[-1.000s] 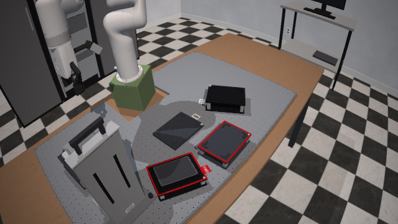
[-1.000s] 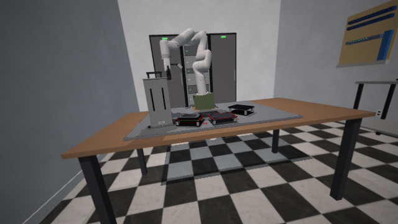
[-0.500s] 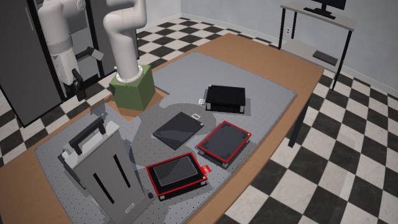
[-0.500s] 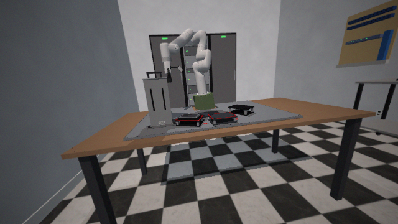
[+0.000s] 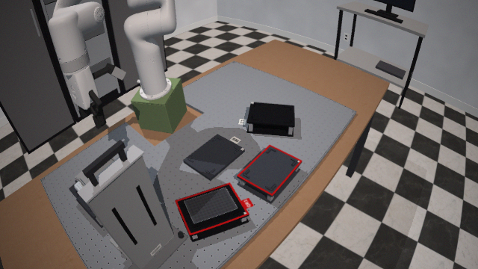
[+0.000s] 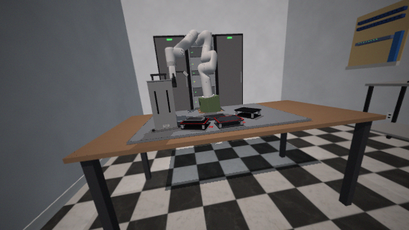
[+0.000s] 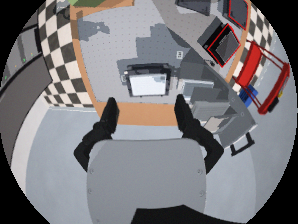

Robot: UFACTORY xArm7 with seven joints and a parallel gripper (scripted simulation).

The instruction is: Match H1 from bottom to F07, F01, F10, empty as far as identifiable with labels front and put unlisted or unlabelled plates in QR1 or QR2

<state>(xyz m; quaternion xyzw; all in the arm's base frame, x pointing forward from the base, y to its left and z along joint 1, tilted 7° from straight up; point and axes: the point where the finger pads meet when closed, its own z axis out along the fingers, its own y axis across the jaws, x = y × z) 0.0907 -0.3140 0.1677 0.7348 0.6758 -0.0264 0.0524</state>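
Note:
The plate hotel H1 (image 5: 125,203) is a grey tower with a black handle at the near left of the mat; its slots face away from the top and exterior views, so I cannot see its plates. My gripper (image 5: 98,112) is open and empty, high above the table's back-left edge, beyond the hotel. In the wrist view my fingers frame a pale-topped plate (image 7: 148,84) on a station beside the hotel (image 7: 206,90); I cannot read its label. The near red-framed quarantine nest (image 5: 210,209) holds a plate with a well grid. The other red-framed nest (image 5: 269,169) looks empty.
A flat dark nest (image 5: 213,155) lies mid-mat and a raised black nest (image 5: 271,118) stands further back. The arm's green base block (image 5: 160,104) stands at the mat's back edge. Dark cabinets stand behind the arm (image 6: 204,70).

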